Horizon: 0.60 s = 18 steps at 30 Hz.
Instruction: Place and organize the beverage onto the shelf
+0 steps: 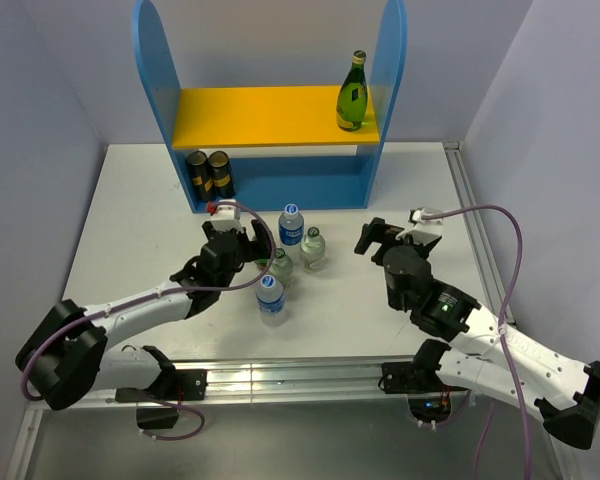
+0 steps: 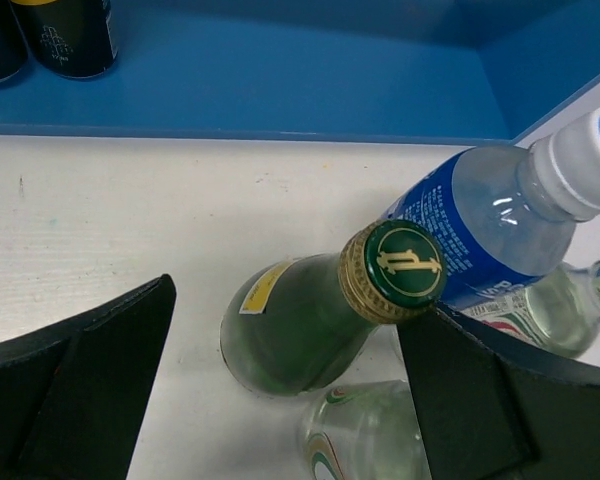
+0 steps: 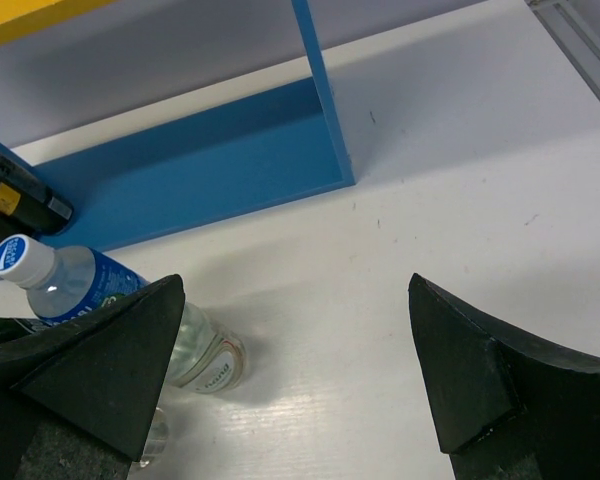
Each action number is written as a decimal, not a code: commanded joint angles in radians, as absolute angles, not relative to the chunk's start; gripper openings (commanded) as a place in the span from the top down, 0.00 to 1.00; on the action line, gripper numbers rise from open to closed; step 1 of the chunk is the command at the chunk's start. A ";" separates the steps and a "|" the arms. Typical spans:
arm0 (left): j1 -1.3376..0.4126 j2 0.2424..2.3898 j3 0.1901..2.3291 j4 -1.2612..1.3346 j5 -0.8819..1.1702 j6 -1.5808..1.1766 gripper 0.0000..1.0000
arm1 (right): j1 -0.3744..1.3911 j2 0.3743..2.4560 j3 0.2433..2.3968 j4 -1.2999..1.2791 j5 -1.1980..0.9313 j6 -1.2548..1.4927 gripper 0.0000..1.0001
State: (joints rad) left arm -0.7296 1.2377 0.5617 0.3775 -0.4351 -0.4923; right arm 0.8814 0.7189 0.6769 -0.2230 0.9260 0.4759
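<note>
The left claw is spread around the green bottle, which stands on the table among other bottles. One finger lies just beside the cap and the other is well apart. The claw should be centred on the neck before closing, so that the blue-label bottle behind is not toppled. The right claw is spread and empty. The other green bottle is already set on the yellow board of the shelf, and a place beside it is advised.
</note>
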 commanded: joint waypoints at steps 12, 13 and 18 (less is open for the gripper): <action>-0.744 1.420 0.695 0.574 -0.545 -0.405 0.39 | 0.887 0.687 0.635 -0.166 0.934 0.472 0.00; -0.744 1.424 0.698 0.574 -0.545 -0.403 0.56 | 0.887 0.687 0.635 -0.166 0.934 0.472 0.00; -0.758 1.407 0.713 0.548 -0.575 -0.390 1.00 | 0.887 0.687 0.626 -0.155 0.930 0.474 0.00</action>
State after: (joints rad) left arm -0.7444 1.4277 0.6758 0.5186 -0.5488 -0.4042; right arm 0.8814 0.6991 0.6327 -0.1967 0.9222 0.4744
